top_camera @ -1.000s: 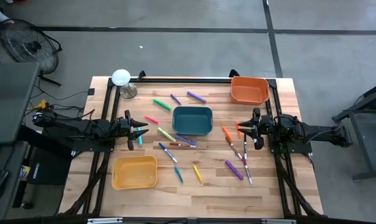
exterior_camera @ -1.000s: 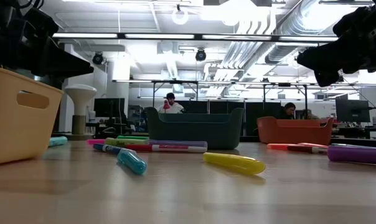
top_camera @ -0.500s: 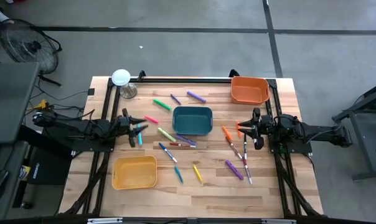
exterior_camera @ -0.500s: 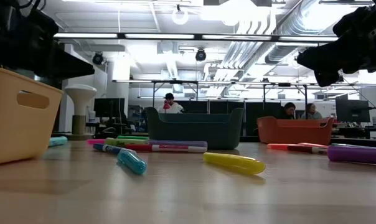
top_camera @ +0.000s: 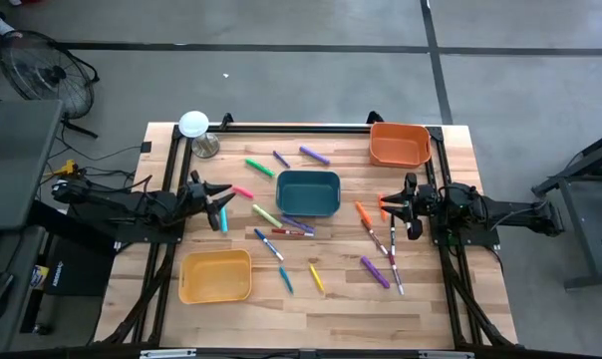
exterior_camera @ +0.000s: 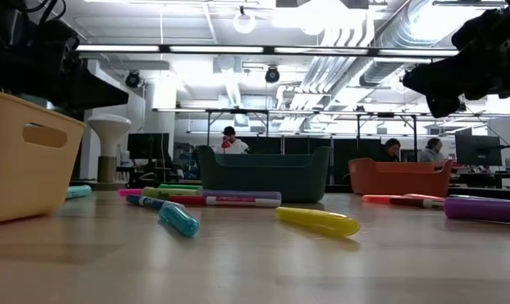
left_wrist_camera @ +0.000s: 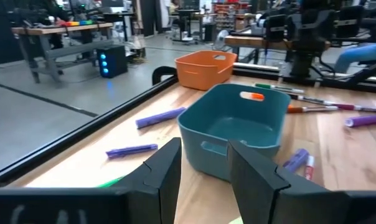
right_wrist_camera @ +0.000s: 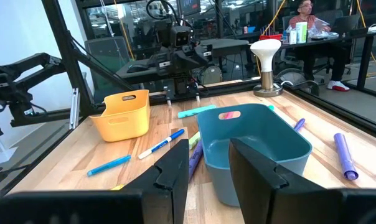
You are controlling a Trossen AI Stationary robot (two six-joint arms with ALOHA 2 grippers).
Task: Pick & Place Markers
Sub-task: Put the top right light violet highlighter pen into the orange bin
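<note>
Your thin coloured plastic markers (top_camera: 281, 230) lie scattered on the wooden table (top_camera: 311, 309) around the teal plastic bin (top_camera: 308, 191). Left gripper (top_camera: 219, 202) hangs parted and empty, swung slightly toward the bin since before. Right gripper (top_camera: 395, 208) likewise parted, empty, unmoved.

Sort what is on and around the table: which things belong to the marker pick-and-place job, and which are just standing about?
Job:
- markers scattered on the wooden table
- teal bin, orange bin, yellow bin
- left gripper, right gripper, both open and empty

Standing about:
- white mushroom-shaped lamp at the table's corner
- floor fan
</note>
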